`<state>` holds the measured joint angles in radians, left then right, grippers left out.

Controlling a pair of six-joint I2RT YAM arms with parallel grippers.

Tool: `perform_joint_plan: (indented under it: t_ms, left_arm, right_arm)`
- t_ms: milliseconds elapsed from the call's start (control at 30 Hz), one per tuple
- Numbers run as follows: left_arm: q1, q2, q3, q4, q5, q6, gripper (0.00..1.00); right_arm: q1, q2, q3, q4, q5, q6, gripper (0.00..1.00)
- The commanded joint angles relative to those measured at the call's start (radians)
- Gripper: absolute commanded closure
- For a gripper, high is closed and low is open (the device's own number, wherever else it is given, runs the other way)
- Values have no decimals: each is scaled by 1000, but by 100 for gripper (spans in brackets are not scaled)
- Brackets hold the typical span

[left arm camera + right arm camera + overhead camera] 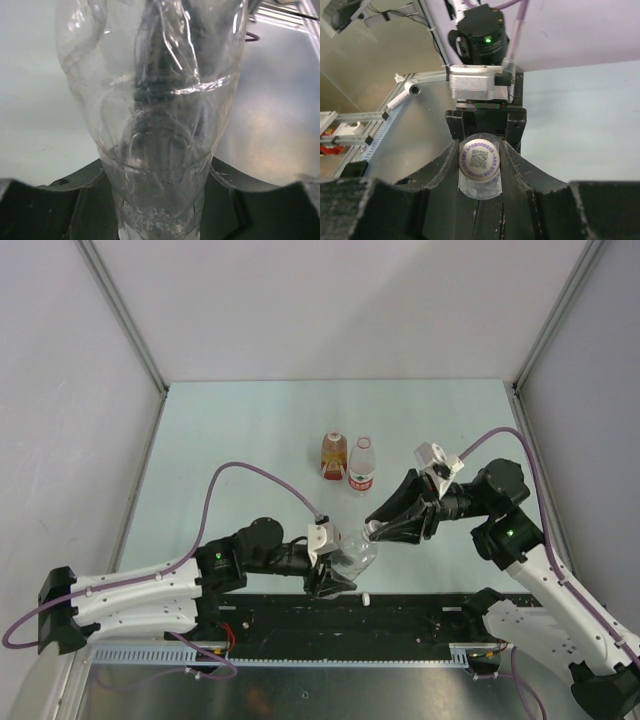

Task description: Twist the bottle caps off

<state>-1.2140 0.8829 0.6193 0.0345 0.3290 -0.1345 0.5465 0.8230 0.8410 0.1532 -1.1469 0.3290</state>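
Pale desk: clear bottle held mid-frame between the arms.
Left end effector clamps its body; long axis points upper right, cap pinched by right end effector.

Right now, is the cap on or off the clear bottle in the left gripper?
On: the white cap sits on the neck of the clear bottle, clamped by the right gripper. How far it is unscrewed, cannot tell.
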Motion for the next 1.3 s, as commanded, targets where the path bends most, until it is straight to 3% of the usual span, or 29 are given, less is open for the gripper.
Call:
perform_joint_plan:
  t_ms: [0,333,433,633,667,833,933,1100,1267]
  left_arm:
    - [-23,-41,20,243,323,86,100]
    - [-22,-48,42,297,620,76,100]
    - [-22,-51,46,298,631,75,100]
    - [-19,-68,22,299,525,73,100]
    - [-19,-71,15,300,504,73,100]
    - [-3,-67,-2,267,385,63,100]
    - [7,-53,5,198,273,73,100]
    - [11,-14,31,81,126,90,100]
    - [11,5,36,40,37,101,100]
  right_arm:
    - [17,-1,6,-20,16,-81,100]
    - [64,-29,7,32,-36,-80,100]
    - [78,-38,7,40,-31,-77,100]
    - [86,-55,7,31,46,-61,100]
    - [87,-60,7,32,81,-41,94]
    - [70,-98,7,113,234,100,45]
    - [45,-117,7,168,282,179,26]
    - [24,-169,6,163,379,201,7]
    - [21,-189,6,138,415,186,3]
